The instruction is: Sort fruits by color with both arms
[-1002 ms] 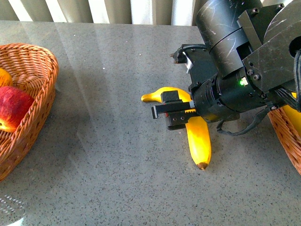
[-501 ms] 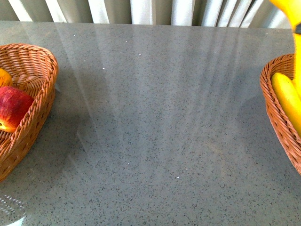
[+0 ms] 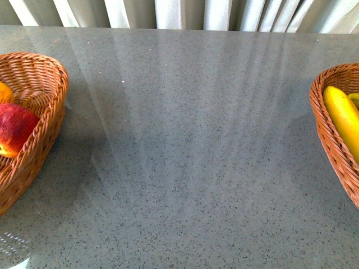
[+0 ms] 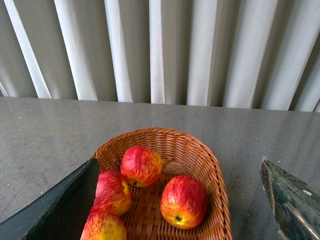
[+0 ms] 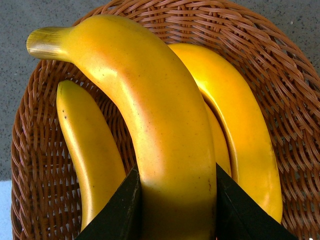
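Note:
In the right wrist view my right gripper is shut on a long yellow banana, held just above a wicker basket. Three more bananas lie in that basket, one to the left of the held one and two to the right. My left gripper hangs open over the other wicker basket, which holds several red apples with yellow streaks. The front view shows neither arm. There, an apple rests in the left basket and a banana in the right basket.
The grey speckled tabletop stretches between the two baskets. Pale vertical blinds run along its far edge.
A second ago my right gripper gripped the banana on the middle of the table. It lifted it away to the right, and arm and banana have left the front view.

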`<control>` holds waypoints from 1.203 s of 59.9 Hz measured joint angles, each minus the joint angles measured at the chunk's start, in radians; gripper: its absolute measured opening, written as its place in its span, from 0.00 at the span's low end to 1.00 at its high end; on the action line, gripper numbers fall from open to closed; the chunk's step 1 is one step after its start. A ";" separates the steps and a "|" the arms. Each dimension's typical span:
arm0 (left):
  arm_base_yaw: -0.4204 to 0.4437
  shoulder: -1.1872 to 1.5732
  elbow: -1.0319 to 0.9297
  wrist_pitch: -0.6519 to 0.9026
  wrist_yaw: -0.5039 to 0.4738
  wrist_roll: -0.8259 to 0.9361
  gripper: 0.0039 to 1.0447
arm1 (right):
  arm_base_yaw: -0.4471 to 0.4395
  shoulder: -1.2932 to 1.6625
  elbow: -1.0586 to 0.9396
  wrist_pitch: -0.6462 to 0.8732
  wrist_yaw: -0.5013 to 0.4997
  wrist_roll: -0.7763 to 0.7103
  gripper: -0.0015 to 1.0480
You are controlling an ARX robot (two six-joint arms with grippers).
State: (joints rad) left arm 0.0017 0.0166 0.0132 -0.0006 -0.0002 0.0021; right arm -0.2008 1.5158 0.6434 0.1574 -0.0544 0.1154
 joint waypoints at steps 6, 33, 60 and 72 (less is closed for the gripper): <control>0.000 0.000 0.000 0.000 0.000 0.000 0.91 | -0.001 0.007 -0.010 0.011 -0.008 -0.001 0.37; 0.000 0.000 0.000 0.000 0.000 0.000 0.91 | 0.023 -0.163 -0.097 0.117 -0.062 0.004 0.91; 0.000 0.000 0.000 0.000 0.000 0.000 0.91 | 0.096 -0.247 -0.482 0.938 -0.048 -0.106 0.25; 0.000 0.000 0.000 0.000 0.000 0.000 0.91 | 0.132 -0.407 -0.552 0.843 0.001 -0.111 0.02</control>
State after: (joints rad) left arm 0.0017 0.0166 0.0132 -0.0002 -0.0002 0.0021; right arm -0.0689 1.1084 0.0910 1.0000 -0.0536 0.0044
